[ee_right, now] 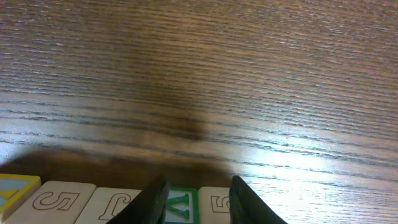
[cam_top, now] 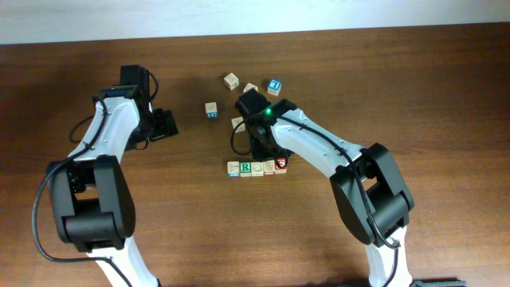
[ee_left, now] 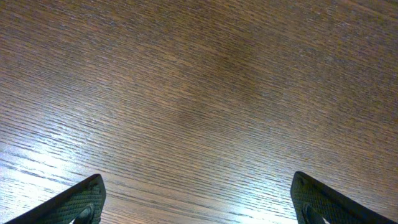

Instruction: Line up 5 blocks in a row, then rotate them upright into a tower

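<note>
Right hand (ee_right: 199, 204) perhaps around green-lettered block (ee_right: 181, 205)

blocks (ee_right: 59, 200) cropped by bottom edge

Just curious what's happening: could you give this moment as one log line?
left hand open over table | right hand at block row, green-lettered block between fingers, grip unclear

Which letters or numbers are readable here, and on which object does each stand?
"R", green: R block, overhead view.
"5": left 5 block, right wrist view.
"J": J block beside it.
"V", green, partly hidden: V block.
"5": right 5 block.
Corner block: cut off.
Scattered blocks and the blue-topped cube: too small to read.
</note>
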Tool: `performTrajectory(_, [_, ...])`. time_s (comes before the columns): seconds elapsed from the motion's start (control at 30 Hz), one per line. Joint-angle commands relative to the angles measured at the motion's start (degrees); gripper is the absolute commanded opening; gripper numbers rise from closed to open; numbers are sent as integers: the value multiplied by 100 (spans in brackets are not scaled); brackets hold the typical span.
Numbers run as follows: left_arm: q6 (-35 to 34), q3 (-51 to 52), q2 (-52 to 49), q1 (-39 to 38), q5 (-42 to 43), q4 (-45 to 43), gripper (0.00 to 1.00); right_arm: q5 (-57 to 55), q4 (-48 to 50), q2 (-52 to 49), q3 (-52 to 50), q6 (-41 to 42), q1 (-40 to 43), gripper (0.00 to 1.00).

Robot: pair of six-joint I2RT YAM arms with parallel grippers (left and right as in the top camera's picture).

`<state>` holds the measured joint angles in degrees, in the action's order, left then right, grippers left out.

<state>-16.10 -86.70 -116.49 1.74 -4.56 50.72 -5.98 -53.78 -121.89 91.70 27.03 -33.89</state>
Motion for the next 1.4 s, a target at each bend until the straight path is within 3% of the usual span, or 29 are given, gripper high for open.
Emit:
performTrajectory(0.0, [-59,-57,-20,-9,-46,7,94,39,-24,-42,-48,48,-11,33])
performTrajectory(1.37, [-59,-57,-20,-9,-46,-11,94,142,-125,-42,-46,48,-9,33])
